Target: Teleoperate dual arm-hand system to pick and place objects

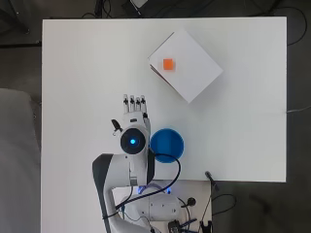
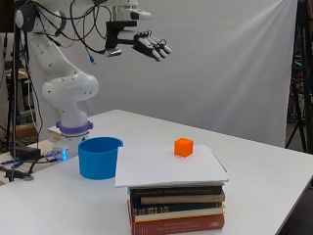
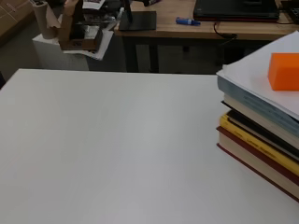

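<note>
My black and white hand (image 2: pixel 146 45) is up high above the white table (image 2: pixel 274 171), fingers (image 1: pixel 134 103) straight and relaxed, holding nothing. In the overhead view it sits left of centre, fingers pointing up the view toward the far edge.

Round blue plastic cup (image 2: pixel 100 157) stands upright on the table just right of my arm in the overhead view, near the arm's base, well below the hand.

Right of that: a stack of hardcover books (image 2: pixel 177 208) with a white sheet of paper (image 2: pixel 161 169) lying flat over the top, turned at an angle to the table edges. Cup is near the stack's left corner in the side view; can't tell if they touch.

Small orange cube (image 1: pixel 168 64) rests on the paper, toward the sheet's left corner in the overhead view. Hand is well apart from it. Wrist view catches the cube and the book spines at its edge.
</note>
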`<action>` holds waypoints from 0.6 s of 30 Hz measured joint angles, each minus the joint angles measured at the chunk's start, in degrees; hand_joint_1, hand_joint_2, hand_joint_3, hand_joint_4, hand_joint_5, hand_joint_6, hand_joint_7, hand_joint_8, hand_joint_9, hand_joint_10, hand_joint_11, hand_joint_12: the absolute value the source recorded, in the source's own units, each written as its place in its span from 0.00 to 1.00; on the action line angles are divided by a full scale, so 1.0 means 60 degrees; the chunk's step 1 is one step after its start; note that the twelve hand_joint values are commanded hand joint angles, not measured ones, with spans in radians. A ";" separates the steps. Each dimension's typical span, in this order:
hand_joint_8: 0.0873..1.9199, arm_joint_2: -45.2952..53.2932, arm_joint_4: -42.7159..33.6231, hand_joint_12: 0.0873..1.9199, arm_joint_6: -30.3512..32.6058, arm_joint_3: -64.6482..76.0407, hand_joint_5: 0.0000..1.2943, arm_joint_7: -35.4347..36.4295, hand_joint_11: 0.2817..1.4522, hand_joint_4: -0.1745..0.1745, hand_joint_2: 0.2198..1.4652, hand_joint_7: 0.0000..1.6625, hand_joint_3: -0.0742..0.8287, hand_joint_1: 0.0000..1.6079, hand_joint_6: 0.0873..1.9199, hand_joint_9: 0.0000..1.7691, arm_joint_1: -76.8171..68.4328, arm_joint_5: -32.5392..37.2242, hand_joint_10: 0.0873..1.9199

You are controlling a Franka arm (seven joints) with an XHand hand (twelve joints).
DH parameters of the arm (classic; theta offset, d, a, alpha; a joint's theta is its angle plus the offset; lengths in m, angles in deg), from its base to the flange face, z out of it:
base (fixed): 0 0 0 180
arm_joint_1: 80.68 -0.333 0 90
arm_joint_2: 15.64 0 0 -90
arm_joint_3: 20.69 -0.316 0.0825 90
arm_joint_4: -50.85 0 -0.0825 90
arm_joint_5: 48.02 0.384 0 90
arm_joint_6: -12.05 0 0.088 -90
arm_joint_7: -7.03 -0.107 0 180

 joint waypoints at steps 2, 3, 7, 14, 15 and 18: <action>0.00 0.0222 -0.0385 0.00 -0.0008 -0.0276 0.29 -0.0070 0.17 0.52 0.68 0.32 0.09 0.20 0.00 0.37 -0.0064 0.0709 0.00; 0.00 0.0375 -0.0541 0.00 -0.0014 -0.0376 0.28 -0.0138 0.17 0.52 0.69 0.32 0.10 0.19 0.00 0.37 -0.0073 0.1047 0.00; 0.00 0.1547 -0.1317 0.00 0.0015 -0.0600 0.23 -0.0497 0.12 0.47 0.69 0.23 0.09 0.21 0.00 0.28 -0.0072 0.1616 0.00; 0.00 0.4744 -0.3159 0.00 0.0505 -0.0681 0.23 -0.1489 0.11 0.46 0.71 0.21 0.09 0.24 0.00 0.25 -0.0045 0.1097 0.00; 0.00 0.5142 -0.3406 0.00 0.0514 -0.0719 0.22 -0.1757 0.11 0.46 0.72 0.20 0.10 0.23 0.00 0.25 -0.0046 0.0897 0.00; 0.00 0.6030 -0.4160 0.00 0.0538 -0.0681 0.21 -0.2390 0.10 0.45 0.73 0.20 0.09 0.23 0.00 0.25 -0.0024 0.0346 0.00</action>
